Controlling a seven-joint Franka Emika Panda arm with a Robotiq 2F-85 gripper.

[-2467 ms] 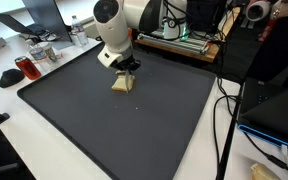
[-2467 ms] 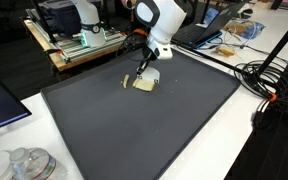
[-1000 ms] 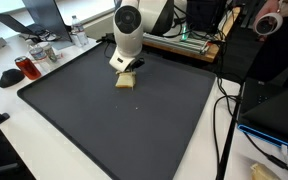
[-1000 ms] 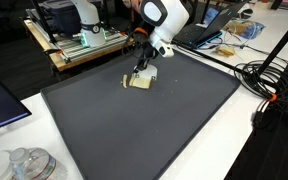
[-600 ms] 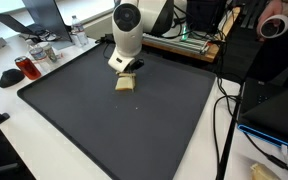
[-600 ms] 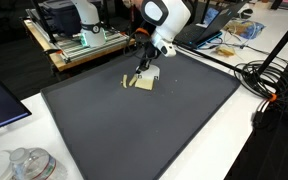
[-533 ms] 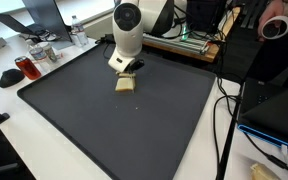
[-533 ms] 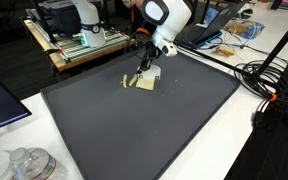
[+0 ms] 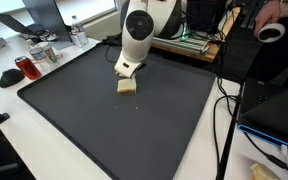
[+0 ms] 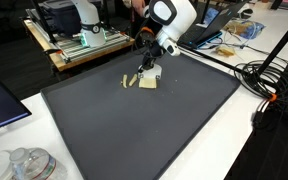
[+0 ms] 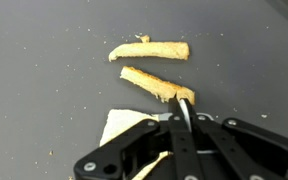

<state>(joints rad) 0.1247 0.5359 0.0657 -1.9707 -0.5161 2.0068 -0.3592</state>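
Note:
A white bread slice (image 11: pixel 119 125) lies on the dark grey mat (image 11: pixel 44 110), partly under my gripper (image 11: pixel 184 103). The gripper is shut on a thin silvery blade that shows edge-on between the fingers. The blade's tip rests at the end of a cut crust strip (image 11: pixel 156 84). A second crust strip (image 11: pixel 149 50) lies just beyond it. In both exterior views the gripper (image 9: pixel 125 72) (image 10: pixel 144 72) points down at the far edge of the bread (image 9: pixel 127 87) (image 10: pixel 147 84). A crust piece (image 10: pixel 127 81) lies beside the slice.
A red cup (image 9: pixel 28 68) and clutter stand past the mat's left edge. A wooden rack with equipment (image 10: pixel 79 45) is behind the mat. Cables (image 9: pixel 224 120) run along one side. A plastic bottle (image 10: pixel 29 165) sits near a front corner. A person's hand holds a white controller (image 9: pixel 272 32).
The gripper has turned almost in place at the bread's far edge, and stayed shut. A crust strip now lies apart from the slice.

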